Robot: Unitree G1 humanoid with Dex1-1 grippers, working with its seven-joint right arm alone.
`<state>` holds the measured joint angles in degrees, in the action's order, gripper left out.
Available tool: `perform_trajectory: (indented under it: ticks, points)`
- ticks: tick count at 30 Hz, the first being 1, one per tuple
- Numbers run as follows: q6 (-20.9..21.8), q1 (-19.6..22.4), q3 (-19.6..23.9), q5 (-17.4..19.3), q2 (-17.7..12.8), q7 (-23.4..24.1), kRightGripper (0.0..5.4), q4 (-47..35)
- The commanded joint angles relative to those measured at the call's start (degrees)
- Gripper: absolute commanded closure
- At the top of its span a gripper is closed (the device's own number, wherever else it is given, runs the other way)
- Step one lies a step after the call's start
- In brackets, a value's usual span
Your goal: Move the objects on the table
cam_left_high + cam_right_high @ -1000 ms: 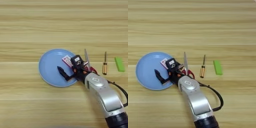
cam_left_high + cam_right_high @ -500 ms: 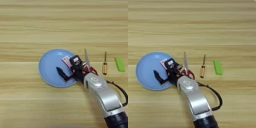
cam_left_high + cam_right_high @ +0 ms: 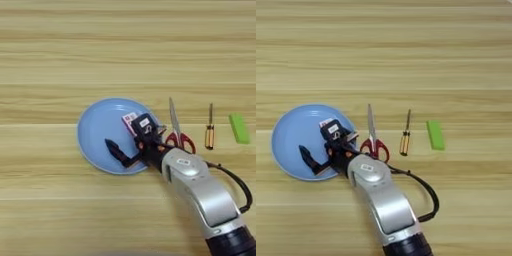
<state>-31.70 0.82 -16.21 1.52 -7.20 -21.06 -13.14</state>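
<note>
Hovering over blue plate (image 3: 95,135), gripper (image 3: 129,141) spread wide, box (image 3: 129,120) between fingers — scissors (image 3: 176,131), screwdriver (image 3: 209,134), green block (image 3: 239,128) rightward.

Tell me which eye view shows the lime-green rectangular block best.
The right eye view: the lime-green rectangular block lies well inside the picture, with bare wooden table all round it. The left eye view shows the same block whole too, but close to the picture's right edge.
</note>
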Motion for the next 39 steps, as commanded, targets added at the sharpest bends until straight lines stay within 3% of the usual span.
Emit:
perform_trajectory:
  ticks: [1, 10, 16, 21, 39]
  points:
    - [2.3, 2.9, 1.9, 0.2, 0.4, 1.5, 0.06, -1.9]
    - [3.9, 4.0, 4.9, -0.4, 0.3, 3.9, 0.06, -1.5]
    - [3.3, 3.7, 5.2, 0.0, 0.5, 3.8, 0.06, -4.3]
    - [3.3, 3.7, 4.9, 0.2, 0.7, 3.4, 0.06, -1.9]
    - [-2.0, 4.4, 6.3, 2.9, 1.7, 2.7, 0.06, 2.4]
